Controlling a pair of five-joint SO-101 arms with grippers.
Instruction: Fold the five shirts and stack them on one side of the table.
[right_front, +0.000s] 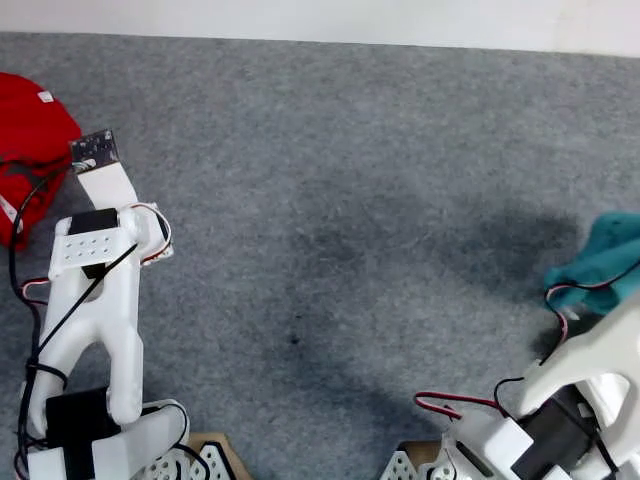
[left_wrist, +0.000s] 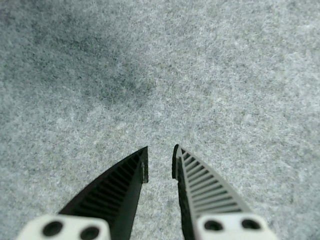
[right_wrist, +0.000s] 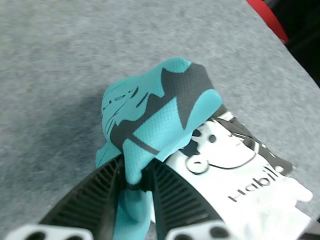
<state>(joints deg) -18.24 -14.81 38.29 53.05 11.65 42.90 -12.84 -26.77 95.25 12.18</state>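
Observation:
A teal shirt with black patterning is bunched up and lifted off the grey felt table. My right gripper is shut on a fold of it. In the high view the teal shirt hangs at the right edge above the right arm. A white printed shirt lies under and beside it. A red shirt is heaped at the far left edge. My left gripper hovers over bare felt, open by a narrow gap, with nothing between its fingers. The left arm stands just beside the red shirt.
The grey felt table stretches wide between the two arms. A red edge shows past the table's far corner in the right wrist view. Cables loop near the right arm's base.

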